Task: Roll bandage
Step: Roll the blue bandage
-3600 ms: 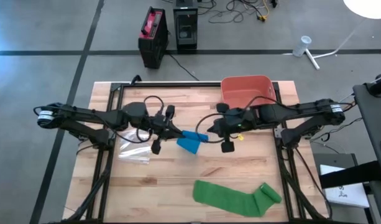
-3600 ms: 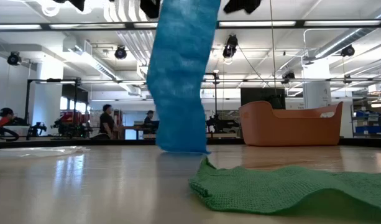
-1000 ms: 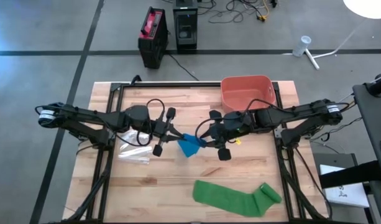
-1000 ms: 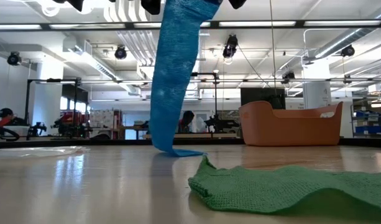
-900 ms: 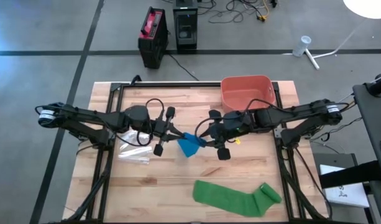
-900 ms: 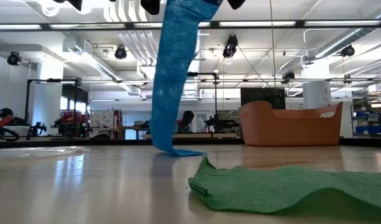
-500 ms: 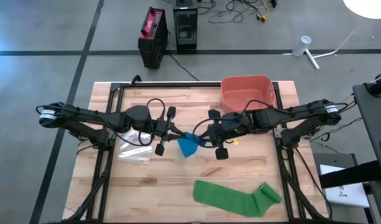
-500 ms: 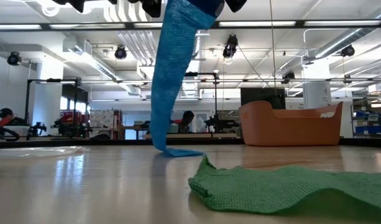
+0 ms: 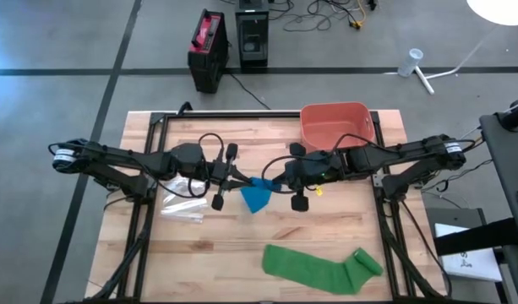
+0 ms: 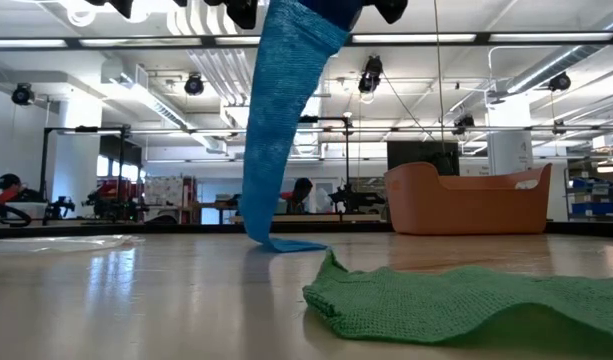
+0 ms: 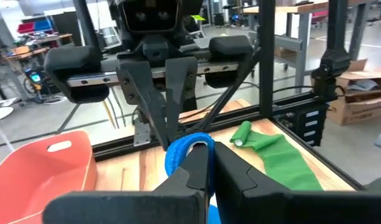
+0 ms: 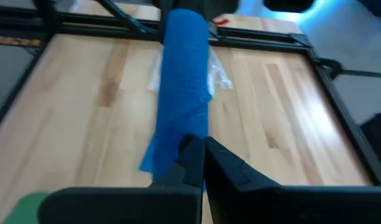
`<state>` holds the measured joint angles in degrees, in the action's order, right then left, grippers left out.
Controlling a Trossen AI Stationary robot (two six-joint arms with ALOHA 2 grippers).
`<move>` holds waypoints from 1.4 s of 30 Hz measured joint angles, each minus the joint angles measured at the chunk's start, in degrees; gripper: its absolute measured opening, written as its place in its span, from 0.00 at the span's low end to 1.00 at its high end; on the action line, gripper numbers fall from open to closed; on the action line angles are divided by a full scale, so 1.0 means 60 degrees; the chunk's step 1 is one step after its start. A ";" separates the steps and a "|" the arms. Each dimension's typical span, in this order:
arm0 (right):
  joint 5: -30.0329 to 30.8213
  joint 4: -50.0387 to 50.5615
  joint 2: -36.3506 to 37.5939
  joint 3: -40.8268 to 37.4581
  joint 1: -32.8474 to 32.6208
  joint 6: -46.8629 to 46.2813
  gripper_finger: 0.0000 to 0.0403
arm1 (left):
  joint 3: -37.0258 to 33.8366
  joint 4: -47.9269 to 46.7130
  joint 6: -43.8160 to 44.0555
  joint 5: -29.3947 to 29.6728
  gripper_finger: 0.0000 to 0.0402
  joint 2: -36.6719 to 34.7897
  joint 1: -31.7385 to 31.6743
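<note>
Blue knitted bandage strip point(image 9: 257, 196) hangs at the middle of the high view, held above the pale wooden slatted desk point(image 9: 242, 245) between the two dark arms. In the low view the strip point(image 10: 279, 120) drops from the top edge of the frame, slanting slightly, and its lower end lies folded on the desk surface. The left tool point(image 9: 238, 181) reaches in from the left of the high view; its fingers are pressed together on the upper, partly rolled end of the bandage, which shows as a blue loop just beyond its fingertips point(image 11: 196, 163) in the left wrist view. The right tool point(image 9: 274, 185) comes in from the right and meets the same end, its fingers pinched shut on the strip, as the right wrist view shows with the blue fabric point(image 12: 181, 93) running away from its tips. A green knitted bandage point(image 9: 322, 268) lies flat at the lower right of the desk, one end rolled. A salmon-red plastic bin point(image 9: 335, 125) stands at the upper right of the desk. A clear plastic wrapper point(image 9: 184, 205) lies left of centre under the left arm.
</note>
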<state>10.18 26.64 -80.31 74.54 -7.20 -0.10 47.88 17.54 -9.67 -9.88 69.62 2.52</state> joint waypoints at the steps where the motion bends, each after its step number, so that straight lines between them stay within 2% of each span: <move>1: 0.0123 0.0046 0.0000 0.0001 0.0002 0.0005 0.00 | 0.0000 0.0023 0.0024 0.0000 0.00 -0.0011 0.0004; 9: 0.0381 0.0209 0.0340 -0.0003 -0.0259 0.0775 0.02 | 0.0029 -0.0219 0.0518 0.0324 0.00 -0.0203 0.0011; 16: 0.2648 0.0118 0.0590 -0.0003 -0.1352 0.2652 0.09 | 0.0018 -0.0506 0.1303 0.0351 0.00 -0.0654 -0.0102; 18: 0.3184 -0.0418 0.0581 -0.0036 -0.1537 0.2979 0.11 | 0.0018 -0.0502 0.1549 0.0355 0.00 -0.0729 -0.0115; 23: 0.3264 -0.2800 0.0527 -0.0520 -0.1672 0.3612 0.17 | 0.0015 -0.0435 0.2598 0.0359 0.00 -0.0731 -0.0131; 25: 0.3135 -0.3718 0.0496 -0.0823 -0.1676 0.3772 0.17 | 0.0011 -0.0420 0.2772 0.0357 0.00 -0.0724 -0.0132; 27: 0.2573 -0.4371 0.0492 -0.1099 -0.1666 0.3773 0.17 | 0.0005 -0.0217 0.2788 0.0189 0.00 -0.0724 -0.0112; 30: 0.1825 -0.5106 0.0492 -0.1509 -0.1643 0.3493 0.12 | 0.0004 0.0350 0.2726 -0.0562 0.00 -0.0720 -0.0040; 33: 0.1564 -0.5597 0.0495 -0.1815 -0.1657 0.3064 0.06 | -0.0022 0.0869 0.2398 -0.1342 0.00 -0.0701 0.0065; 36: 0.0789 -0.5647 0.0519 -0.2002 -0.1654 0.2590 0.02 | -0.0036 0.1069 0.2110 -0.1534 0.00 -0.0680 0.0206; 39: -0.0307 -0.5601 0.0517 -0.2072 -0.1656 0.2251 0.01 | -0.0040 0.1176 0.1937 -0.1711 0.00 -0.0680 0.0330; 42: -0.0674 -0.5395 0.0521 -0.2076 -0.1787 0.2109 0.00 | -0.0040 0.1253 0.1763 -0.1740 0.00 -0.0678 0.0551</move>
<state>6.14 -5.73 -77.19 62.08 -17.92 12.56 47.64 25.06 0.91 -20.32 65.55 5.83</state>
